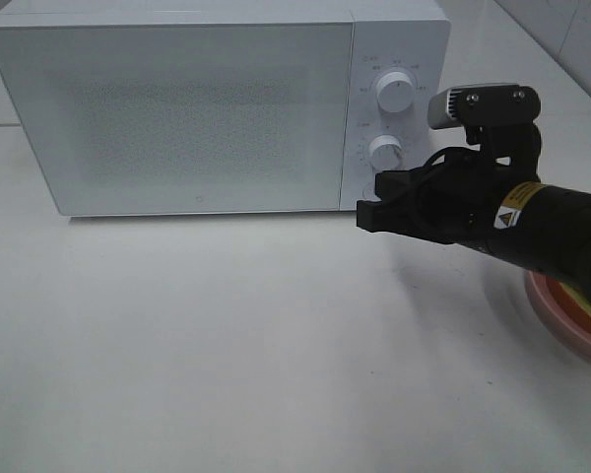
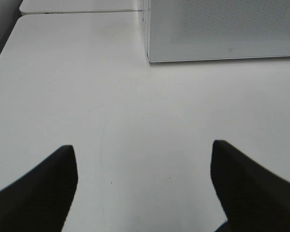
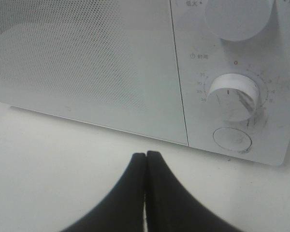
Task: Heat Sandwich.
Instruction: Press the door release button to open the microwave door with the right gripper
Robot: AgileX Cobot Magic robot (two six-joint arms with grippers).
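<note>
Right gripper [image 3: 145,155] pinched together, empty; round button [image 3: 232,139] on microwave [image 3: 87,63] lies just ahead, lower right of frame. Left gripper [image 2: 142,146] spread apart, empty. Pink plate [image 1: 557,315] at right edge, under right arm.

A white box-shaped microwave oven [image 1: 197,108] with its dotted-mesh door closed is standing toward the far edge of the plain white counter [image 1: 227,355]. A round white upper knob [image 1: 395,91], a matching lower knob [image 1: 385,153] and a flat round button [image 3: 232,139] are lining its control panel. What seems to be a round pink plate [image 1: 561,323], blurred and half hidden, is lying at the counter's right edge.
</note>
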